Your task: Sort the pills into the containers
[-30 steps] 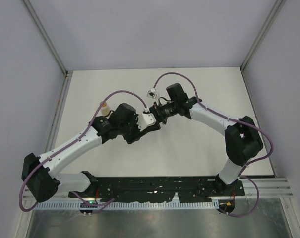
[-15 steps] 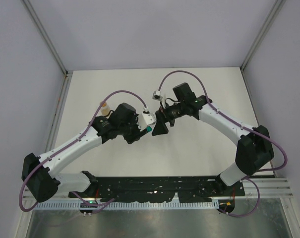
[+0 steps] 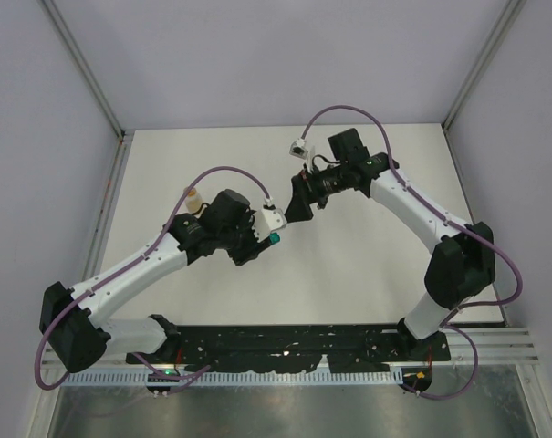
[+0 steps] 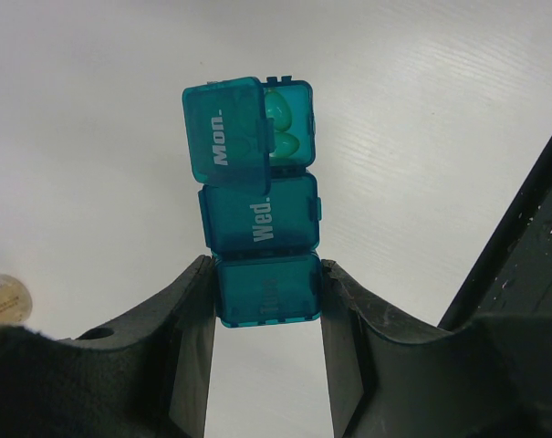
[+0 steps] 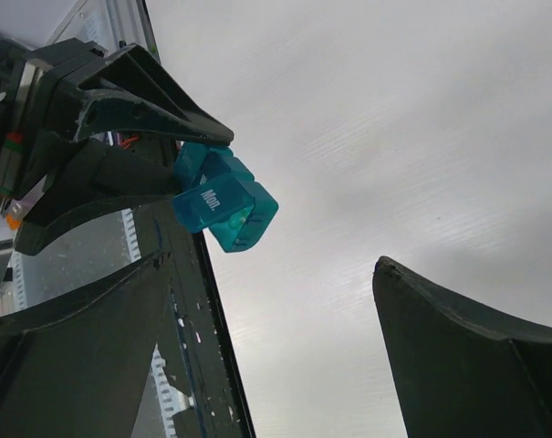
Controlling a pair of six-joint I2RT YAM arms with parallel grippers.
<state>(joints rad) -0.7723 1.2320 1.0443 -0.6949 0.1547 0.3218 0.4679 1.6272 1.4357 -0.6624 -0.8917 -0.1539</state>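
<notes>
My left hand (image 4: 266, 274) is clenching the near end compartment of the containers (image 4: 262, 224), holding the teal strip out over the table (image 4: 440, 119) so that it is pointing toward the top of the left wrist frame. My right hand (image 5: 268, 269) is hanging released, jaws wide and nothing between them. It is drawing back toward the upper right of the top view, where a second ago it was right at the strip's far end.

The Mon. lid (image 4: 223, 135) is standing swung open, with rounded pieces I take for pills (image 4: 280, 119) lying inside, while the Wed. lid (image 4: 262, 219) is sitting shut. I am judging the Mon. compartment not yet finished and my right hand free to go back to the strip next. In the right wrist frame the strip is sitting upper left, well apart from both fingers.
</notes>
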